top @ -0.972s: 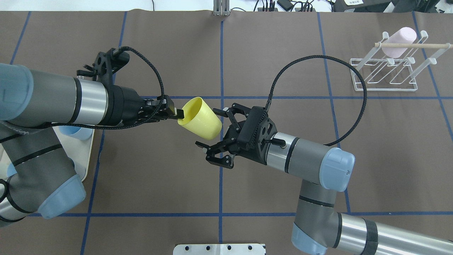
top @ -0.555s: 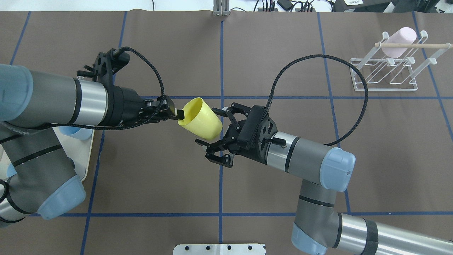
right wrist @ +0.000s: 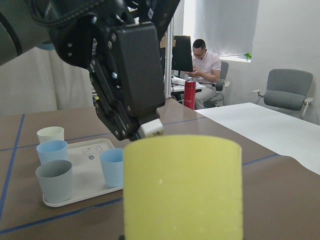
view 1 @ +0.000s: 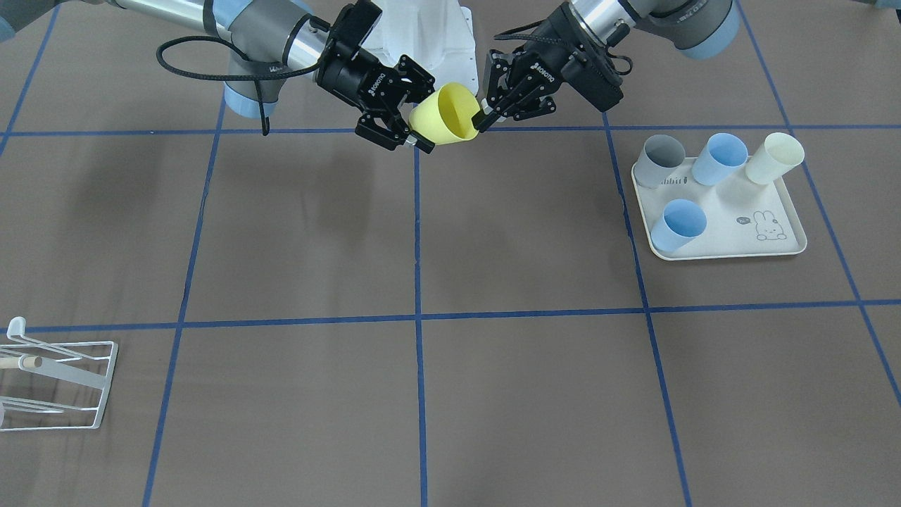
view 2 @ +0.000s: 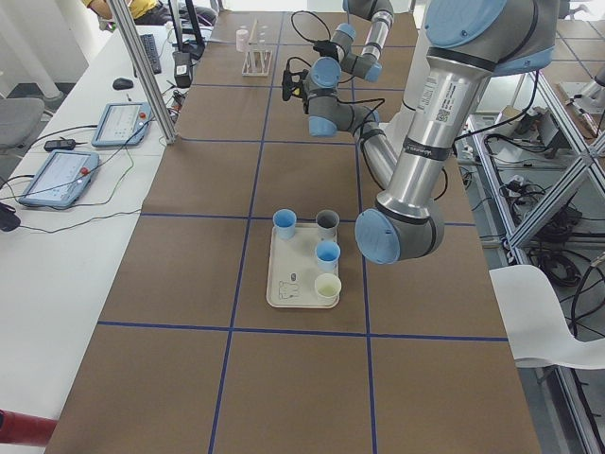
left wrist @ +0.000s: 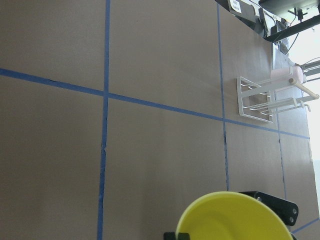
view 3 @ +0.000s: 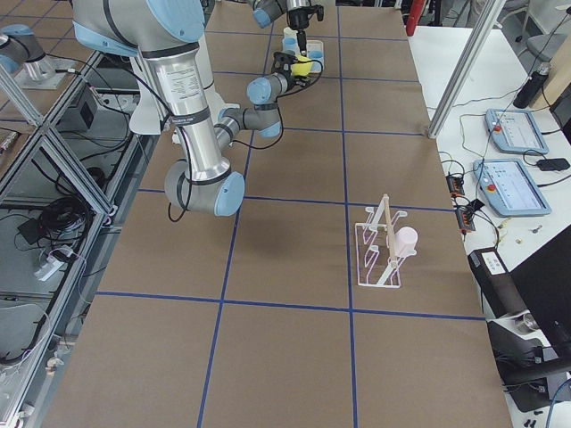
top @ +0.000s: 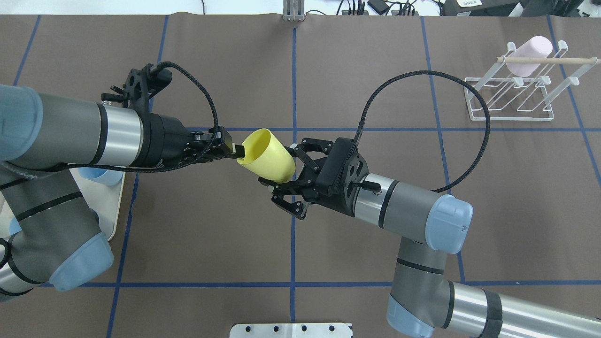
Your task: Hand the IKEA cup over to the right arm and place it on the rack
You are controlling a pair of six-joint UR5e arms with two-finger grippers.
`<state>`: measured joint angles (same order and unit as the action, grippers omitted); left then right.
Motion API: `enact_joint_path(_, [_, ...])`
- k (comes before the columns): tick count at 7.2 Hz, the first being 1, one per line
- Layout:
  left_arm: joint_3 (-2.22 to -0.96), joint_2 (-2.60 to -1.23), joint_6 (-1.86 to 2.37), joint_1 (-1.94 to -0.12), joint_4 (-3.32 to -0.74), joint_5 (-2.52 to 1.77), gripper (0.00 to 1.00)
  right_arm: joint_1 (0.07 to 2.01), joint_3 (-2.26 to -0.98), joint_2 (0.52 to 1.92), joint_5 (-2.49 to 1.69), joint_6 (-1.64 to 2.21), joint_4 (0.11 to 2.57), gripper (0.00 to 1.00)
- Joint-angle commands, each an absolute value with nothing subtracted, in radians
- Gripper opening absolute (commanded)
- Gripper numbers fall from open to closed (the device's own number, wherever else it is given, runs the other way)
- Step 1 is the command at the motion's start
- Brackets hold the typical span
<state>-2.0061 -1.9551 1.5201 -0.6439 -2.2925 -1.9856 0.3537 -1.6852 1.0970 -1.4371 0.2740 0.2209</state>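
Note:
The yellow IKEA cup (top: pixel 267 157) hangs tilted above the table's middle, its mouth toward the left arm. My left gripper (top: pixel 238 151) is shut on the cup's rim (view 1: pixel 464 113). The right arm's gripper (top: pixel 278 164) has one finger on each side of the cup's base; whether they touch it I cannot tell. In the right wrist view the cup (right wrist: pixel 182 190) fills the bottom, with the left gripper (right wrist: pixel 150 127) just behind it. The white wire rack (top: pixel 512 89) stands at the far right and holds a pink cup (top: pixel 530 54).
A cream rabbit-print tray (view 1: pixel 728 211) on the left arm's side carries a grey cup (view 1: pixel 662 158), two blue cups (view 1: pixel 718 158) and a cream cup (view 1: pixel 774 158). A long black cable (top: pixel 422 80) loops over the right forearm. A seated person (right wrist: pixel 202 65) is in the background.
The right gripper's fingers are now on either side of the cup's base; whether they have closed on it I cannot tell. The left gripper and cup have hardly moved.

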Motion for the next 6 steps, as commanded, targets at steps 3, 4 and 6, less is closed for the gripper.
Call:
enact_joint_path(3, [-2.037,-1.889,1.367,-0.776,-2.251,-2.077,1.0,0.406,-1.692,1.104,-1.425,0.27,0.295,0.35])
enact_joint_path(4, [-2.06,-1.829,1.247,-0.829,-2.206,-2.098,1.0,0.455,-1.701,1.108,-1.454,0.261,0.424,0.35])
enact_joint_path(6, [-2.156,-1.635,0.913,-0.967,-2.104,-2.129,1.0,0.591,-1.756,1.108,-1.565,0.165,0.716,0.31])
